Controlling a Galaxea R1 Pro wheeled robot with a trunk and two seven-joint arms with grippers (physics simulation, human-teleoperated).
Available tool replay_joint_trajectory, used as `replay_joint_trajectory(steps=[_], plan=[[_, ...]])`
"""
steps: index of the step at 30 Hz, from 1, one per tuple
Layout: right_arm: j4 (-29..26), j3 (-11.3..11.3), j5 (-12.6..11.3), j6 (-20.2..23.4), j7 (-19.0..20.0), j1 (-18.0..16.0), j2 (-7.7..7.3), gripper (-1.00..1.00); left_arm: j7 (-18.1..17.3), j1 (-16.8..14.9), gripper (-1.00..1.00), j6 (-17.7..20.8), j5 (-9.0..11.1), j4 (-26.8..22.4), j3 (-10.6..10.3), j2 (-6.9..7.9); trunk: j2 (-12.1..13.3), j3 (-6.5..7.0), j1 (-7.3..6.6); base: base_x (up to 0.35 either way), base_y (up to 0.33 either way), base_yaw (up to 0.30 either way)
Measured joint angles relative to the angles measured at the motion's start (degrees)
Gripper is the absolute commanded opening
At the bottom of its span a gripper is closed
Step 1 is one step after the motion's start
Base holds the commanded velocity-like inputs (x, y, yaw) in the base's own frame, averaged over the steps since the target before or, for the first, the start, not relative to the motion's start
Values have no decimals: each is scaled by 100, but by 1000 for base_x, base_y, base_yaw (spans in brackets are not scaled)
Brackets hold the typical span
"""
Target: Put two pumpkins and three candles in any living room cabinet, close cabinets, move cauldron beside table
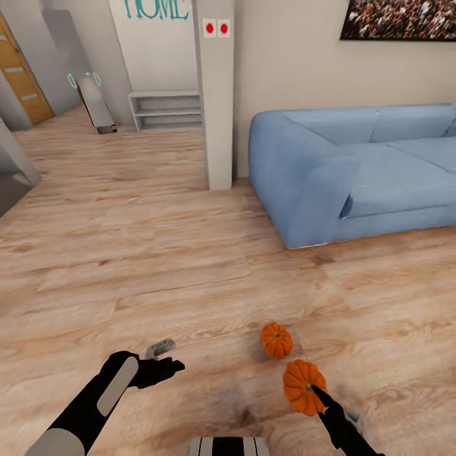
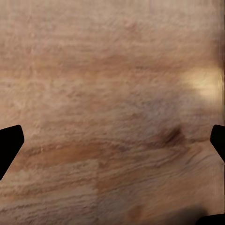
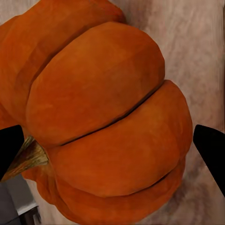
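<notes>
Left gripper (image 1: 166, 364) hangs low over the wood floor (image 1: 158, 266), nothing in it. Left wrist view has bare planks with my two dark fingertips (image 2: 9, 145) at opposite edges, so the jaws are spread wide. Head view can't confirm that spacing; the fingers there read as one dark clump.

Far back left in the head view: a low grey open shelf unit (image 1: 166, 111) against the wall, shelves look bare as far as I can tell at that distance. A blue sofa (image 1: 354, 171) sits to the right.

Two pumpkins ahead of me, one on the floor and one held up off it in my right gripper, close together but apart. The farther pumpkin (image 1: 277, 340) sits free. The nearer pumpkin (image 1: 304, 386) is at my right gripper (image 1: 320, 398), with one dark finger lying across it.

Right wrist view adds detail: the nearer pumpkin (image 3: 103, 112) is deep orange, with broad ribs, dark grooves and a tan-brown stem. It sits between my fingertips (image 3: 211, 150), which are wide apart.
</notes>
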Motion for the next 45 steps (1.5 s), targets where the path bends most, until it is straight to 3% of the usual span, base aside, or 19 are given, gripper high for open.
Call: replay_joint_trajectory(steps=[6,10,27,45], plan=[[3,0,0,-2,6,2,5,-100,0,0,100,0,-1,0,4,4,0,18,0,0,0,-277],[1,-9,-2,-1,27,1,0,-100,0,0,100,0,0,0,3,-2,5,118,-10,0,0,-277],[2,-5,-1,-2,40,3,3,-100,1,0,100,1,-5,-2,-5,-1,6,173,-10,0,12,-277],[2,4,1,-2,47,3,6,-100,3,1,100,4,-3,-3,8,16,6,235,-11,34,257,-277]])
